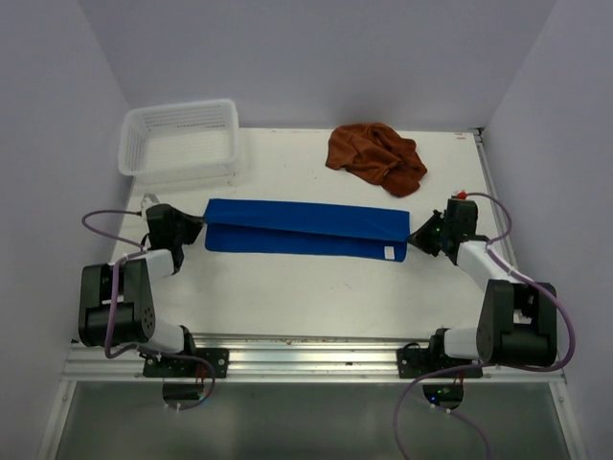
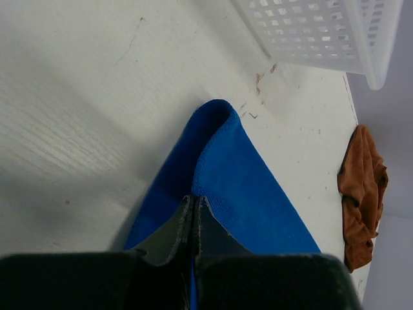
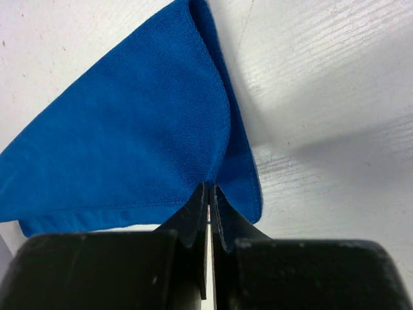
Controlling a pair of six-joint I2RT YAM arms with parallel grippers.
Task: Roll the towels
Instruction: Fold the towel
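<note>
The royal blue towel [image 1: 302, 230] lies folded into a long strip across the middle of the table, stretched between my two grippers. My left gripper [image 1: 203, 230] is shut on its left end; in the left wrist view the jaws [image 2: 195, 199] pinch the fold of blue cloth [image 2: 245, 187]. On the right end, near the white label, my right gripper [image 1: 412, 241] is shut; the right wrist view shows its fingers [image 3: 211, 187] closed on the hem of the blue towel [image 3: 129, 142]. The rust-brown towel [image 1: 375, 158] lies crumpled at the back of the table, and it also shows in the left wrist view [image 2: 362, 194].
A white plastic mesh basket [image 1: 179, 139] stands at the back left corner, its wall [image 2: 322, 32] visible from the left wrist. Lilac walls close in the table on three sides. A metal rail runs along the near edge.
</note>
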